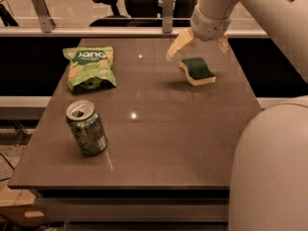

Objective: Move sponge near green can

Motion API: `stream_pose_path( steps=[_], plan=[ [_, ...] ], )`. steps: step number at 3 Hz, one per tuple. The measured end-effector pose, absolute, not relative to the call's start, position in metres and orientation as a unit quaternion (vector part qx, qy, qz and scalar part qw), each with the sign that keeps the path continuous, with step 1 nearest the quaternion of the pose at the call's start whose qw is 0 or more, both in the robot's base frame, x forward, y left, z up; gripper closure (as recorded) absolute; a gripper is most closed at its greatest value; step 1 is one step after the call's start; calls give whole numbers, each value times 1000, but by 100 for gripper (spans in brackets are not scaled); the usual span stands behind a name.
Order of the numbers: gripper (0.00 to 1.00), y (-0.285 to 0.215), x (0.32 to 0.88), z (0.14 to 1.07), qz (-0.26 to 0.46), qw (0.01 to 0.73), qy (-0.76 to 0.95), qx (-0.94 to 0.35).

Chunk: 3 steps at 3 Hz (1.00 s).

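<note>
We see the table [168,134] with our arm [226,4] over its far right. Our gripper [197,52] hangs there, fingers spread wide, holding nothing. A bag [89,66] lies far left. The can [86,127] stands near left, well apart from the sponge [197,70] lying just beneath the gripper.

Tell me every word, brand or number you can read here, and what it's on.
"JANG" (roughly, it is blurred): white lettering on the green snack bag.
Smaller print beneath it on the bag: too blurred to read.
Label on the green can: too small to read.
On the sponge and the open claw hovering just above it: no text visible.
</note>
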<state>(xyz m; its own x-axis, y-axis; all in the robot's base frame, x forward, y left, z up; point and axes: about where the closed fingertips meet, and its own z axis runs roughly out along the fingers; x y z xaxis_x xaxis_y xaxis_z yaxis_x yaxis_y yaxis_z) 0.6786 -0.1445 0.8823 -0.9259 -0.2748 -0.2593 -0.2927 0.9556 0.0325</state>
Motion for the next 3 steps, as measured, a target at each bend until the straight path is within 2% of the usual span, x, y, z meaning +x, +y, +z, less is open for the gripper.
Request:
stream_pose_path(
  steps=[3],
  plan=[
    [1,-165,665,906,49,133,971,-193]
  ],
)
